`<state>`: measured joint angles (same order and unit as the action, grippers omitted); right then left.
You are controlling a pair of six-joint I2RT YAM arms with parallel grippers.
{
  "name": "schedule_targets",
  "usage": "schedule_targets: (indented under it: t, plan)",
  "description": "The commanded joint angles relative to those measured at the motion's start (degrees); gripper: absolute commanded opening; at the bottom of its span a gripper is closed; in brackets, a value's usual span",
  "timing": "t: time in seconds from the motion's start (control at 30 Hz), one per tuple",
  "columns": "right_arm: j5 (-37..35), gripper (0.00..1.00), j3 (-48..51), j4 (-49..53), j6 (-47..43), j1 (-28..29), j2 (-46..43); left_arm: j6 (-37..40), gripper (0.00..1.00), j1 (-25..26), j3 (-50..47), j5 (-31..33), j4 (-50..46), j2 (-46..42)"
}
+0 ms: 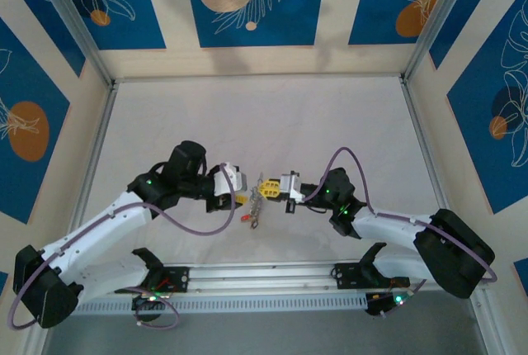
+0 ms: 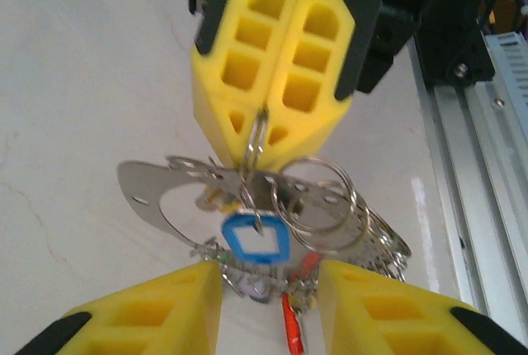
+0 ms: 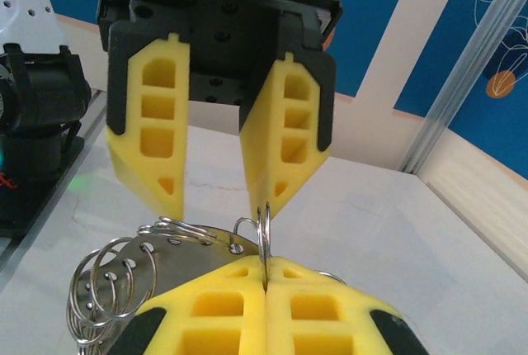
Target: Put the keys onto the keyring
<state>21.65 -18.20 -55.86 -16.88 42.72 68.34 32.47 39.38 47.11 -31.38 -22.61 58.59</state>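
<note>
My right gripper (image 3: 264, 262) is shut on the keyring (image 3: 264, 227), a thin metal ring standing on edge between its yellow pads. Below it hangs a flat metal plate (image 2: 153, 194) with smaller rings (image 2: 322, 198) and the keys (image 1: 257, 204), along with a blue tag (image 2: 256, 239) and a red tag (image 2: 293, 326). My left gripper (image 2: 271, 293) faces the right one (image 1: 271, 187) at the table's near middle. It is open, its fingers (image 3: 148, 136) standing just short of the hanging bunch without clamping it.
The white tabletop (image 1: 264, 124) lies behind the grippers, walled by blue patterned panels (image 1: 247, 0). A metal rail (image 1: 272, 276) runs along the near edge between the arm bases. Purple cables (image 1: 346, 161) loop over both arms.
</note>
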Motion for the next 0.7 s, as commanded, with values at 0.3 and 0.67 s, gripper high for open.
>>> schedule_targets:
  t: [0.3, 0.67]
  plan:
    - [1.12, 0.00, -1.03, -3.80, 2.36, -0.14, -0.35, -1.11, 0.28, 1.17, -3.51, -0.87, 10.97, 0.47]
    - [0.13, 0.00, -1.40, -2.55, 2.00, 0.35, -1.01, -2.63, 0.23, 4.00, -3.37, 1.66, 12.22, 1.90]
